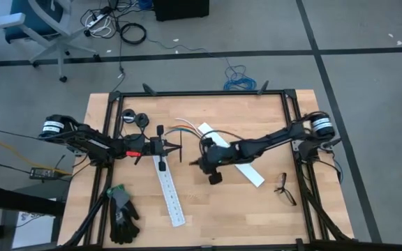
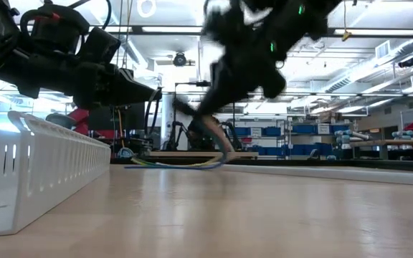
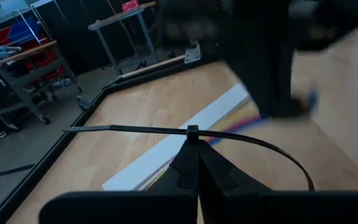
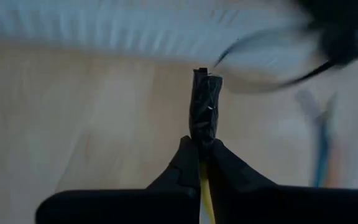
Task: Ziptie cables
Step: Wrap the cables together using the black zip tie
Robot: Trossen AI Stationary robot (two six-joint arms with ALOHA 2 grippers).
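The thin black plastic ziptie (image 3: 166,130) is held above the pale wooden bench (image 1: 222,202), pinched near its head between the closed fingers of the left gripper (image 1: 165,147), its long tail curving away to one side in the left wrist view. Just beyond it, toward the far middle of the bench, lies the short curved bundle of thin multicoloured cables (image 1: 185,126), white, blue and orange strands fanning out on the wood. The right gripper (image 1: 202,162) hangs close to the ziptie, its fingers closed on a dark taped end with a yellow wire (image 4: 202,180) running back between them, which looks like one end of the cables. Two long white plastic strips rest on the bench, a slotted one (image 1: 170,192) beneath the left gripper and a plain one (image 1: 246,167) under the right arm. Small dark-framed spectacles (image 1: 284,188) lie near the right edge, and a black and green work glove (image 1: 122,213) lies at the near left corner.
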